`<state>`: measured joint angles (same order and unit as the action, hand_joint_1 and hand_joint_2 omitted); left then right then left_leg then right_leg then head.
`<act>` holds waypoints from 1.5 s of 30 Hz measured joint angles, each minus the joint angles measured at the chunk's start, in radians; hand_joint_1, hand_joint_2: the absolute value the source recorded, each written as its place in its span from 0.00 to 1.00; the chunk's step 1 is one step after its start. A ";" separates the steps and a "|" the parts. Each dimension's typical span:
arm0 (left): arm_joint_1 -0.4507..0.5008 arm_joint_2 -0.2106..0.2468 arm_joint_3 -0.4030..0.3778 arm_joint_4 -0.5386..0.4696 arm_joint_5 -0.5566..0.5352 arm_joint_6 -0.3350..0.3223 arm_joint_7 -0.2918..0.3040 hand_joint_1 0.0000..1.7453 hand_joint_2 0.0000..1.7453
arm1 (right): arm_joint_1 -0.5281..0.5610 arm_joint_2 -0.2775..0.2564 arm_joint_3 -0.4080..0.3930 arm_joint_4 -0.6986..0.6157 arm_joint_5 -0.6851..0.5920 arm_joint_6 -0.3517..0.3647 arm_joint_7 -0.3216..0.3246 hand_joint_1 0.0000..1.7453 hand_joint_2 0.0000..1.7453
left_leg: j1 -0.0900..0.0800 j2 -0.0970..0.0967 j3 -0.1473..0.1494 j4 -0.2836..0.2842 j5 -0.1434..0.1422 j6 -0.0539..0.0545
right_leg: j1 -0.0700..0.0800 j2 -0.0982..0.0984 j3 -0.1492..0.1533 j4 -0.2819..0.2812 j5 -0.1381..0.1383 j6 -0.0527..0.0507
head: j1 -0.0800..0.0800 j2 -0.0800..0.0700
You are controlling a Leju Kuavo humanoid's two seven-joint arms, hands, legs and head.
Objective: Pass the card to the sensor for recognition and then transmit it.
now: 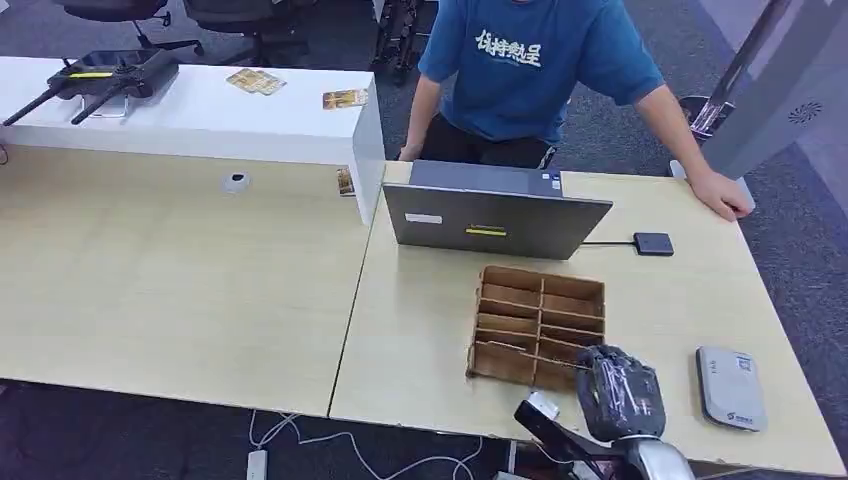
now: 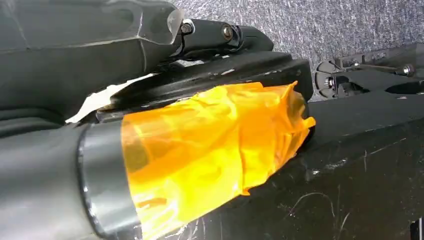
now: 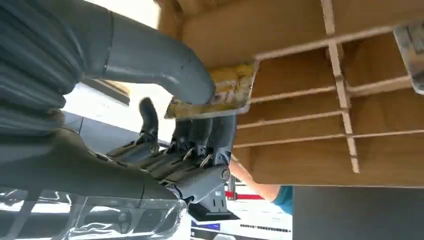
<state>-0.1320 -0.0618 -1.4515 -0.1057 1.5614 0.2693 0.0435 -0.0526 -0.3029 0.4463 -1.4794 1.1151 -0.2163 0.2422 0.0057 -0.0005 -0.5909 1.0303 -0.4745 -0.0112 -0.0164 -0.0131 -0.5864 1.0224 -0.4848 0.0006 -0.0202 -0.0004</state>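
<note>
At the table's near edge, my right hand (image 1: 620,395) reaches into the near right corner of a wooden divided box (image 1: 540,325). In the right wrist view its thumb (image 3: 165,65) and fingers (image 3: 205,135) pinch a yellow card (image 3: 230,92) at a slot of the box (image 3: 300,30). A white card reader (image 1: 730,388) lies flat to the right of the hand. A small black pad (image 1: 653,243) on a cable lies beside the laptop. My left hand (image 2: 210,150) hangs low, its orange-taped part against dark parts; how its fingers lie is unclear.
A grey laptop (image 1: 495,220) stands just behind the box, its back toward me. A person in a blue shirt (image 1: 530,70) leans on the table's far edge, one hand (image 1: 725,195) at the right corner. Loose cards (image 1: 255,82) and a black antenna device (image 1: 105,75) sit on the white counter.
</note>
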 joint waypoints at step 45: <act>0.005 -0.001 0.000 0.000 0.000 -0.003 -0.019 0.00 0.00 | 0.133 0.185 -0.125 -0.259 -0.003 -0.479 -0.369 1.00 1.00 | 0.002 -0.001 0.000 0.000 0.000 0.000 | 0.000 -0.001 0.000 0.000 -0.001 -0.001 | 0.000 0.000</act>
<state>-0.1271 -0.0626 -1.4515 -0.1057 1.5614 0.2667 0.0248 0.0808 -0.1174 0.3211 -1.7385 1.1120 -0.6958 -0.1264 0.0081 -0.0017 -0.5910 1.0300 -0.4746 -0.0112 -0.0163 -0.0138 -0.5860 1.0226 -0.4857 -0.0003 -0.0202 -0.0004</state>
